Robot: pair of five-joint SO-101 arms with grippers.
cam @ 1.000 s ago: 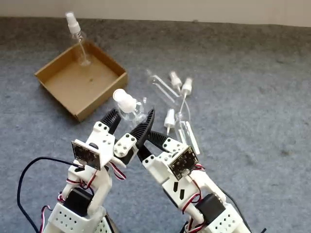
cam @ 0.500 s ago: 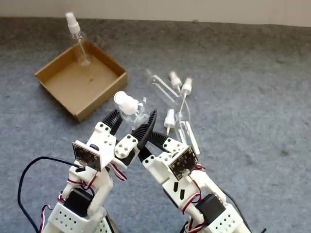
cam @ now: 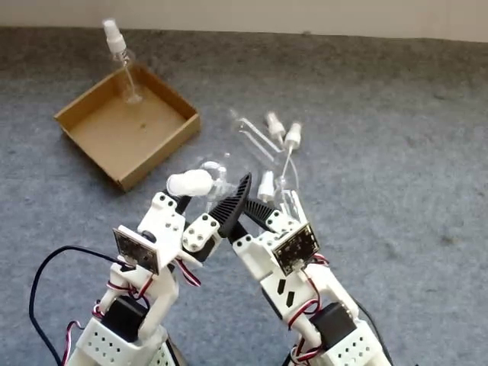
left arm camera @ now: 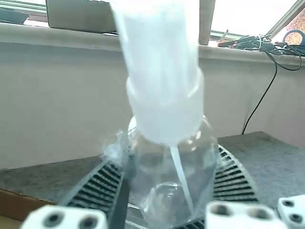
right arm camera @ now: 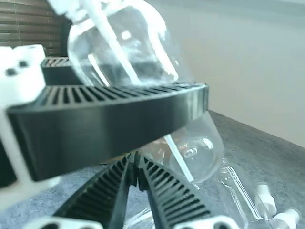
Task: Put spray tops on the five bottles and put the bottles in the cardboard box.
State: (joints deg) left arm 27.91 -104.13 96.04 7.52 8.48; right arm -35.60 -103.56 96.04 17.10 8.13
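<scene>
**Grey bench (cam: 396,152), spray bottle (cam: 200,181) gripped**

Near the middle of the bench, the left pincer (cam: 210,192) was clamped on the clear spray bottle. The right pincer (right arm camera: 136,168), fingers together, sat just beside it. Toward the far left corner lay the cardboard box (cam: 76,122), a second capped bottle (cam: 122,65) leaning inside. Loose spray tops (cam: 278,136) lay mid-bench.

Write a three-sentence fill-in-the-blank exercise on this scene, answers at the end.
1. The left pincer holds a clear bottle with a ____ spray top.
2. The cardboard box contains ____ standing bottle.
3. The right pincer is ____, with nothing between its fingers.
Answers: white; one; shut.
</scene>
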